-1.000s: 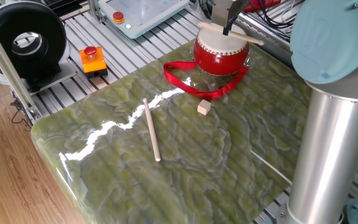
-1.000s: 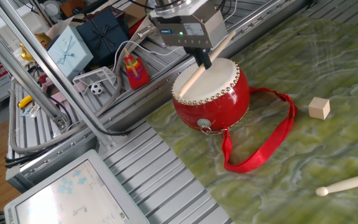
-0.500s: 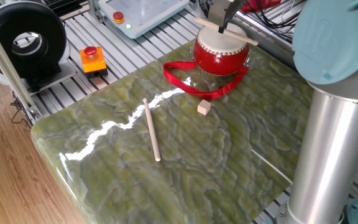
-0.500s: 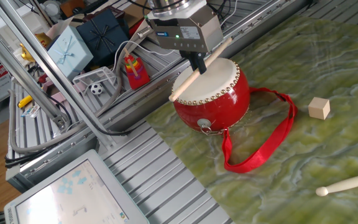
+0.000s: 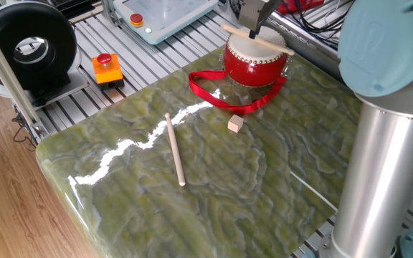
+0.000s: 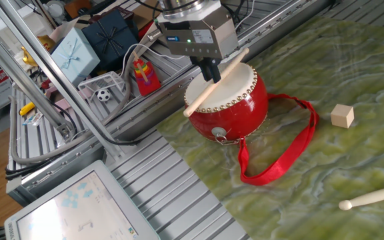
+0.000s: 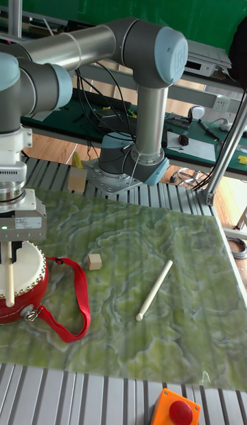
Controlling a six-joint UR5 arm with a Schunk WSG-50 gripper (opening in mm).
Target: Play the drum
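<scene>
above the drum [image 6: 235, 100], the gripper [image 6: 210, 69] clamps a drumstick [image 6: 205, 95].

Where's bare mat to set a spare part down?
Free: the green mat between the loose wooden stick, the small wooden cube and the arm's grey column. Crowded: the far corner, with the red drum, its ribbon strap and the gripper.

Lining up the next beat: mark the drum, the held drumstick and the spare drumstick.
drum [image 6: 235, 107], other fixed view, red side wall.
held drumstick [image 6: 199, 104], other fixed view, lower shaft.
spare drumstick [image 5: 174, 149], one fixed view, mid shaft.
</scene>
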